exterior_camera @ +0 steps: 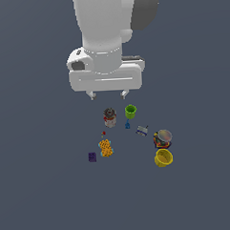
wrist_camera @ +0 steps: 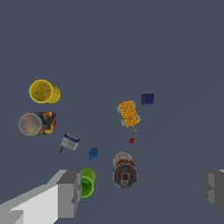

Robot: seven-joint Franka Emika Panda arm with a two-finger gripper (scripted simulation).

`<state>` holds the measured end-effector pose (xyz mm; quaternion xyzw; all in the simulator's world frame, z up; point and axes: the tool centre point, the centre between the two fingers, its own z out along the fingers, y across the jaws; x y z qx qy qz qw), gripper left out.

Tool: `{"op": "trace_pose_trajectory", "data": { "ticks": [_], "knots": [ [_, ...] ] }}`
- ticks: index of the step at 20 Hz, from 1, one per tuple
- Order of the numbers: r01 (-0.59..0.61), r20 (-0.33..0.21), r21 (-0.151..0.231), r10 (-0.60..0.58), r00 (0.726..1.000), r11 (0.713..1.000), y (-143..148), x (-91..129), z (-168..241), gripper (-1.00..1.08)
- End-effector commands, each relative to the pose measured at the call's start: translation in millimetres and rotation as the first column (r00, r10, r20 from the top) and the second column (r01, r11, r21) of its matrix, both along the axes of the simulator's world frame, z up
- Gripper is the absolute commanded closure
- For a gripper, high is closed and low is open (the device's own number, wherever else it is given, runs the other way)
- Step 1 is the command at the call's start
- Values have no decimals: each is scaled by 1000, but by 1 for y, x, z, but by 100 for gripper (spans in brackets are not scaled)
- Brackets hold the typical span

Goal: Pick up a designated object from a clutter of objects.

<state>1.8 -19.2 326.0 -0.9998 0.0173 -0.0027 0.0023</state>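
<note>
Exterior view, near to far. Lower centre: purple cube, orange block and yellow cup, with bare grey surface reaching the frame edges all around. Middle: multicoloured can, small blue piece, red-labelled can. The green cup stands upright at centre, just right of that can, apart. Upper centre: the pincer hangs above, fingers spread wide, holding nothing.

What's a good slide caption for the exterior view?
Open gripper hovers above clutter, near the green cup.
</note>
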Motion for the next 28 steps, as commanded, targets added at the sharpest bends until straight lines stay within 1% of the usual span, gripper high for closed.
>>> {"op": "trace_pose_trajectory", "data": {
  "ticks": [1, 11, 20, 28],
  "knots": [
    [0, 0, 0, 0, 1000, 1000, 0, 0, 0, -92],
    [62, 3, 28, -62, 998, 998, -8, 3, -5, -92],
    [59, 3, 27, -59, 998, 998, -6, 2, -9, -92],
    [51, 1, 19, -51, 999, 999, 13, -8, -42, -92]
  ]
}}
